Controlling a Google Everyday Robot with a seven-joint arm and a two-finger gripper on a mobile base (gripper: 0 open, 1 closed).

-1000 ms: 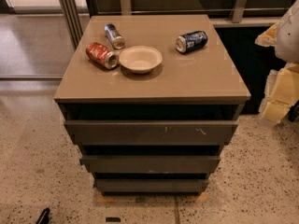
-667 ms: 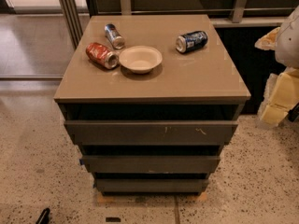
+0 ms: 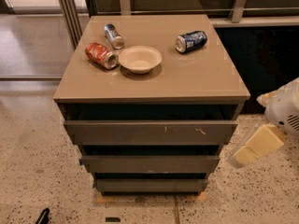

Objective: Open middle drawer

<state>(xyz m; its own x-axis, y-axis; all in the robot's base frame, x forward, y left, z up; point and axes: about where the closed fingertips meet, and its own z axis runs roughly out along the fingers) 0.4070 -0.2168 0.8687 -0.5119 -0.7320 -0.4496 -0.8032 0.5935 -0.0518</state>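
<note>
Mid drawer looks pushed in; gripper off to the right, not on it yet.

Camera view: the wide, shallow grey-brown middle drawer (image 3: 150, 164) w/ plain flat front sits in the grey-brown three-drawer cabinet (image 3: 196, 80), btwn the taller top front w/ pale scratch marks (image 3: 150, 132) and the narrow plain bottom front (image 3: 150, 185). The pale yellow-and-white gripper (image 3: 254, 149) hangs right of the cabinet, near its front corner, touching nothing; its fingers are wide apart. There's no handle, so you'll prob. have to hook the front's upper edge via the dark gap above it, near centre so it doesn't rack. Expect a stiff, rigid panel, light-ish, w/ a smooth, slippery face. Pull straight out and gently: the red soda can (image 3: 100, 55) and white bowl (image 3: 139, 59) on top could shift.
</note>
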